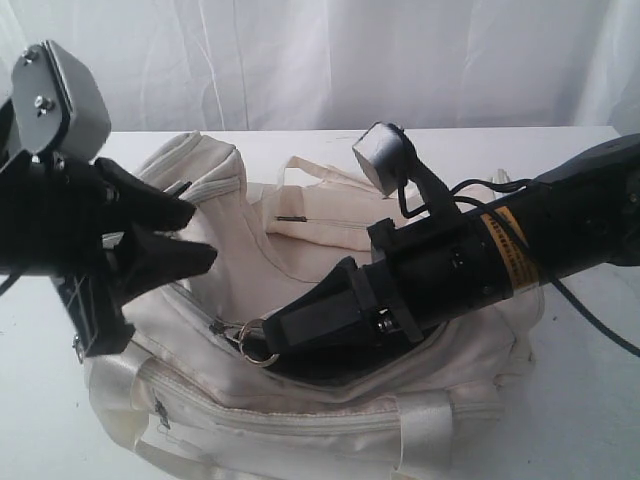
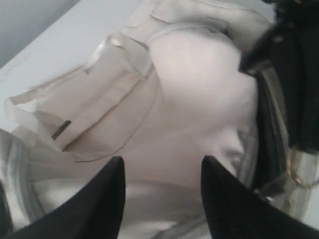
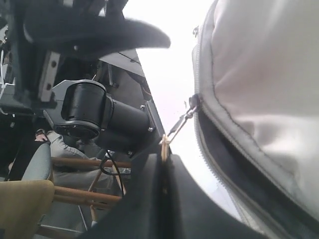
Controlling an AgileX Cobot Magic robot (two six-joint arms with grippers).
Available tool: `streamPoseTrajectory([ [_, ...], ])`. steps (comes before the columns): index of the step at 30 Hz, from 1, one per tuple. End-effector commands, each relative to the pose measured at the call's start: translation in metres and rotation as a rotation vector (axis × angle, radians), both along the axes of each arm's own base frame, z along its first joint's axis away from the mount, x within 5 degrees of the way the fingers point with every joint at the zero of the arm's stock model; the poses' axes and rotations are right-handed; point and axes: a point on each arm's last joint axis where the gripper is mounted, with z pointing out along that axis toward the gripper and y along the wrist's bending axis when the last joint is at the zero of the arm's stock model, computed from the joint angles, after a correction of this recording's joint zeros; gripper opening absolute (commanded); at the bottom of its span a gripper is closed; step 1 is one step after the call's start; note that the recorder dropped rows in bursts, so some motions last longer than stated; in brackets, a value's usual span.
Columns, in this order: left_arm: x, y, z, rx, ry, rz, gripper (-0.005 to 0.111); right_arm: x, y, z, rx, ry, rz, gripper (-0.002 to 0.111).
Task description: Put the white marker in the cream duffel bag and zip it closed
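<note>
Where the right fingers [image 3: 142, 204] press together, they clamp the metal ring pull [image 1: 258, 347] of the grey zipper [image 3: 205, 144] at the cream duffel bag's [image 1: 330, 420] open mouth. The left fingers [image 2: 99, 199] stand apart above the bag's soft fabric end. The bag rests on the white table [image 1: 590, 400]. The marker cannot be seen, and the arm's yellow label [image 1: 512, 252] is too blurred to read.

Bright, diffuse, washed-out in the exterior view; hazy on the cream duffel bag [image 2: 189, 99] in the left wrist view; blown-out white glare in the right wrist view.
</note>
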Motion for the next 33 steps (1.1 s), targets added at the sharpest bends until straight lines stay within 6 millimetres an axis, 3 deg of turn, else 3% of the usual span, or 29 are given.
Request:
streamPoseTrajectory([
  [1, -0.014, 0.001, -0.007, 0.154, 0.006, -0.171, 0.052, -0.003, -0.002, 0.003, 0.012, -0.018, 0.022, 0.0],
  [18, -0.017, 0.001, -0.01, 0.348, -0.21, -0.395, 0.052, -0.003, -0.002, 0.003, 0.017, -0.044, 0.031, 0.0],
  [33, -0.004, -0.003, -0.023, 0.378, -0.188, -0.414, 0.052, -0.003, -0.002, 0.003, 0.017, -0.044, 0.031, 0.0],
])
